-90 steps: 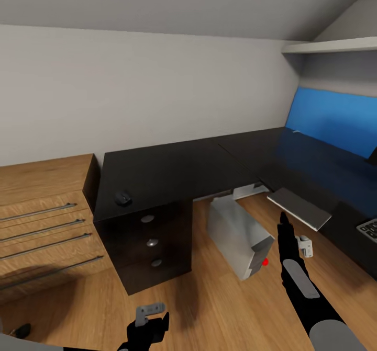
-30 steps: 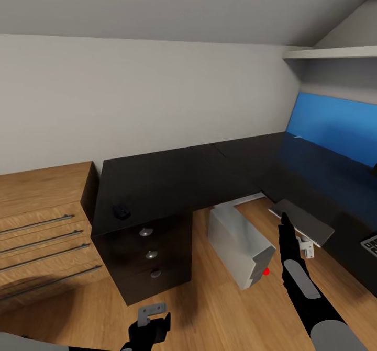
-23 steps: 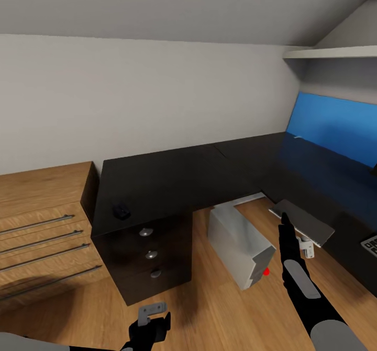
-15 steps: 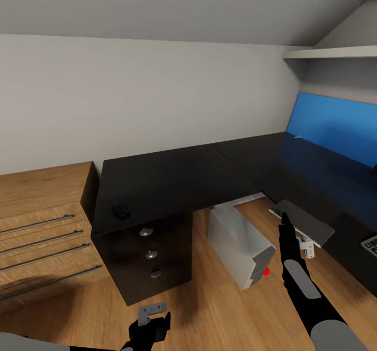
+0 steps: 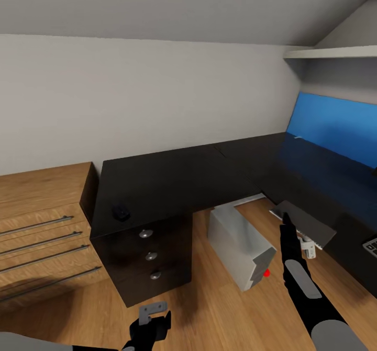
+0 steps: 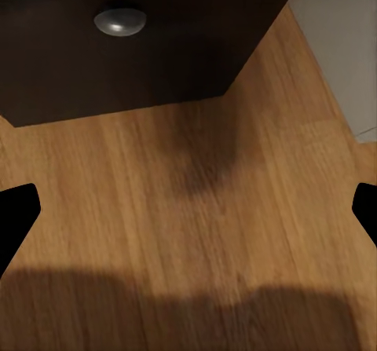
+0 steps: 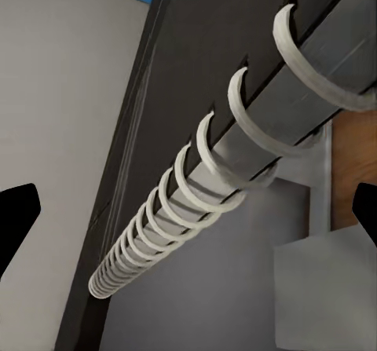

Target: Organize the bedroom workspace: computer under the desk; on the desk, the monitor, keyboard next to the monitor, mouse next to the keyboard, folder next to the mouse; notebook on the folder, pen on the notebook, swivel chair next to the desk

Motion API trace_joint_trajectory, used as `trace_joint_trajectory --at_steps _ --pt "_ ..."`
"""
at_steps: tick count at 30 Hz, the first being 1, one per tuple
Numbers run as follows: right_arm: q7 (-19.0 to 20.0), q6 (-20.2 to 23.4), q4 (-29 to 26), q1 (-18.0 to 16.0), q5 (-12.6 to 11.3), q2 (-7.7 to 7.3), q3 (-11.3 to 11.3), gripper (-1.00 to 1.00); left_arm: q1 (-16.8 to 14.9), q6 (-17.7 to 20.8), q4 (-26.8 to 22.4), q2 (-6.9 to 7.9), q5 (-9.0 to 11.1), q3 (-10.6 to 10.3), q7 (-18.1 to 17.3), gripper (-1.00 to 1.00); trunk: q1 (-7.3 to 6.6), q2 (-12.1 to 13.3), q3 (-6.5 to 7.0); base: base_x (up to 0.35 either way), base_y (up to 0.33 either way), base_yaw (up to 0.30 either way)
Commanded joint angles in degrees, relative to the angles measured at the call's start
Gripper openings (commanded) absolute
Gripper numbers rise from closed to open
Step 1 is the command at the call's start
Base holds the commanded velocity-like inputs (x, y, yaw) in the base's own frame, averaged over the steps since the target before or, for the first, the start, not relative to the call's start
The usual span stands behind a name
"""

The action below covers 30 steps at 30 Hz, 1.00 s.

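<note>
Right claw point(image 7: 188, 210): black tips set wide, with the ringed spine of the notebook point(image 7: 314, 68) running lengthwise between them. Cannot tell whether clenched on it or merely against it. Hangs clear of the wood floor all the same, just at the near edge of the bench point(image 5: 173, 178), long axis along that edge, far-left to near-right. Lies nearer the right arm by a wide margin; bench top sits just beyond and right of the notebook. Thin matte dark-grey cover, pale curved rings.

Left claw point(image 6: 188, 210): released, nothing between the tips, low over bare floor before the dark drawers with round silver knobs.

Farther out: small rounded black mouse point(image 5: 121, 213) near the bench's left end; boxy light-grey computer point(image 5: 238, 241) on the floor under the glossy black top; corner of the keyboard point(image 5: 372, 245) at far right.
</note>
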Motion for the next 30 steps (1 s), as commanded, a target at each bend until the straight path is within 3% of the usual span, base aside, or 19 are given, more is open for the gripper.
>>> trace_joint_trajectory --at_steps 1,7,8,30 --pt "0.35 -0.15 0.03 -0.03 -0.61 -0.02 -0.11 1.00 -0.09 -0.23 0.16 -0.16 0.18 -0.16 0.16 1.00 -0.01 -0.03 -0.05 0.000 0.000 0.000" --pt "0.30 -0.16 0.04 -0.03 -0.60 -0.02 -0.37 1.00 -0.09 -0.23 0.58 -0.41 0.19 -0.16 0.21 1.00 -0.01 -0.03 -0.05 0.000 0.000 0.000" --pt "0.29 -0.16 0.02 -0.03 -0.60 -0.02 -0.39 -1.00 -0.09 -0.23 0.64 -0.43 0.19 -0.16 0.21 1.00 -0.01 -0.03 -0.05 0.000 0.000 0.000" --pt "0.50 -0.16 0.04 -0.03 -0.60 0.11 -0.41 -1.00 -0.09 -0.23 1.37 -0.78 0.19 -0.16 0.21 1.00 -0.23 0.37 0.13 0.000 0.000 0.000"
